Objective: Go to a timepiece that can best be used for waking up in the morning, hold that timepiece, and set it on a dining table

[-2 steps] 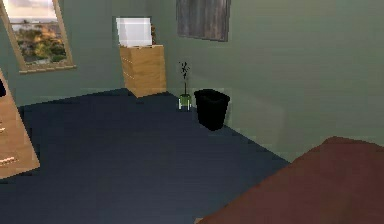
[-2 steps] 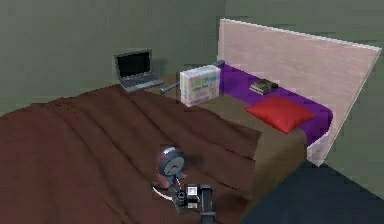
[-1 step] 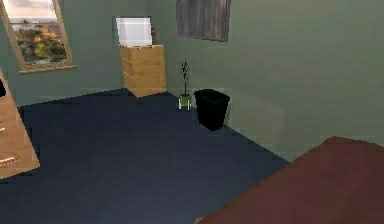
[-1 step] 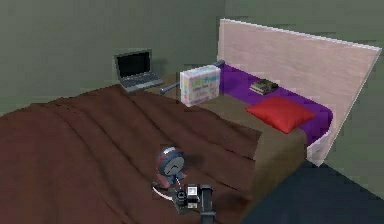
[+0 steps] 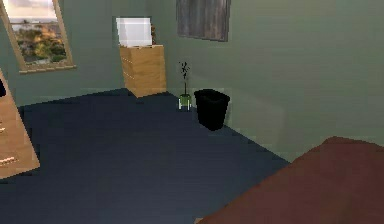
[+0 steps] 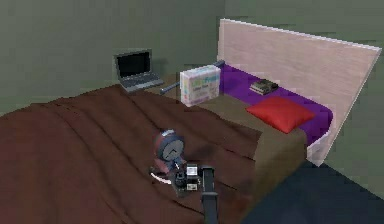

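**Q:** Where is the clock?
**A:** The clock [image 6: 168, 147] stands on the bed [image 6: 80, 130], on the brown blanket, low in the arm side view. The gripper [image 6: 160, 173] is just below it in the picture.

**Q:** What is the jaw state and load?
**A:** Neither can be told. The clock rests on the blanket directly behind the fingers.

**Q:** What else is on the bed?
**A:** Laptop [image 6: 134, 70], box [image 6: 200, 83], book [image 6: 263, 87] and red pillow [image 6: 281, 114], all well apart from the clock.

**Q:** What does the forward view show?
**A:** Dresser [image 5: 143, 70], plant [image 5: 185, 85] and black bin [image 5: 212, 108] stand along the wall.
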Robot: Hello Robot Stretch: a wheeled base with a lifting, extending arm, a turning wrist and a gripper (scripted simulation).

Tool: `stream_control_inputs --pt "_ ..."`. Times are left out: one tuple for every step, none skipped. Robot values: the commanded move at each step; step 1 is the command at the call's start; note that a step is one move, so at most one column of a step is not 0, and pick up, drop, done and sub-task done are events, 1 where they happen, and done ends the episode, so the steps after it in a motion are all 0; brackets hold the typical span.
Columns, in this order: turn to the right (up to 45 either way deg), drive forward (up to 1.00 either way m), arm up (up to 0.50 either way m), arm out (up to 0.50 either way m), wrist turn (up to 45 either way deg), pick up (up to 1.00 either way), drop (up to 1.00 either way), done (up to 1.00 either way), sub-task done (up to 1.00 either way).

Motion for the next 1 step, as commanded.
stream_control_inputs --pt "0.0 0.0 0.36 0.0 0.0 0.0 0.0 0.0 0.0"
